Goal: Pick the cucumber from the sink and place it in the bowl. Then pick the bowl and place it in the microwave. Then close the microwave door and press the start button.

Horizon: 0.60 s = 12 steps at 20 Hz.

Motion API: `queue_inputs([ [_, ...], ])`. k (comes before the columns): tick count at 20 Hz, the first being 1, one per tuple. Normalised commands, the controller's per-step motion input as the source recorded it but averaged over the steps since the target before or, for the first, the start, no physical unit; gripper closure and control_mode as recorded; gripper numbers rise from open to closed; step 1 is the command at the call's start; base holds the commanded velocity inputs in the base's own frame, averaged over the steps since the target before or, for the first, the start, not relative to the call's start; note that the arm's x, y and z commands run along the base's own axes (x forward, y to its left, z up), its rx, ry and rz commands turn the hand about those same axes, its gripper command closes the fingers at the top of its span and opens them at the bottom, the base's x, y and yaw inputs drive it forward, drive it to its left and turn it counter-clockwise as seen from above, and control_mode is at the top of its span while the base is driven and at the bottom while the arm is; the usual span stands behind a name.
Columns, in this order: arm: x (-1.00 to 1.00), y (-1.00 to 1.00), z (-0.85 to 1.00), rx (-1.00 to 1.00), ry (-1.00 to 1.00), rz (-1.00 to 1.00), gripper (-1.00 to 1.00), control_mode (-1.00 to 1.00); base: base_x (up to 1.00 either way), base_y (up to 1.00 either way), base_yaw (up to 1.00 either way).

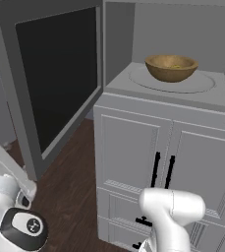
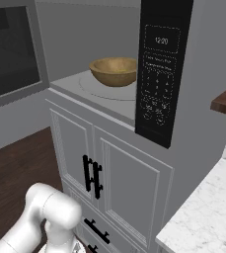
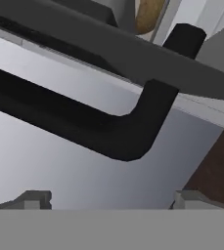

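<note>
Wooden bowl (image 1: 171,67) on microwave (image 1: 173,83) turntable, gripper (image 3: 111,197) spread wide, close before door handle (image 3: 84,122)

You have one bowl (image 1: 171,67) in one microwave (image 1: 178,29), one microwave door (image 1: 55,78) at nine o'clock, and two upright cabinet handles (image 1: 162,170).

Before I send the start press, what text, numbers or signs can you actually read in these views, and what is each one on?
"12:20": the clock readout at the top of the microwave's black control panel, right base view.
Two lines of small print under the clock: too blurred to read.
Keypad buttons and round symbols lower on that panel: too small to read.
A round dark cap on the robot's wrist carries a small white mark, not legible.
Nothing readable on the bowl, the microwave door or the cabinets.
</note>
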Motion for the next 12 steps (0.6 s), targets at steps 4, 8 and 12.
queue_inputs([
  [4,0.12,-0.28,-0.02,0.19,-0.03,-0.03,-1.00,-1.00,0.00,0.00,0.00],
  [8,-0.22,-0.56,0.09,0.17,-0.16,-0.06,-1.00,-1.00,0.00,0.00,0.00],
  [12,-0.14,-0.89,0.15,0.23,-0.17,-0.07,-1.00,-1.00,0.00,0.00,0.00],
])
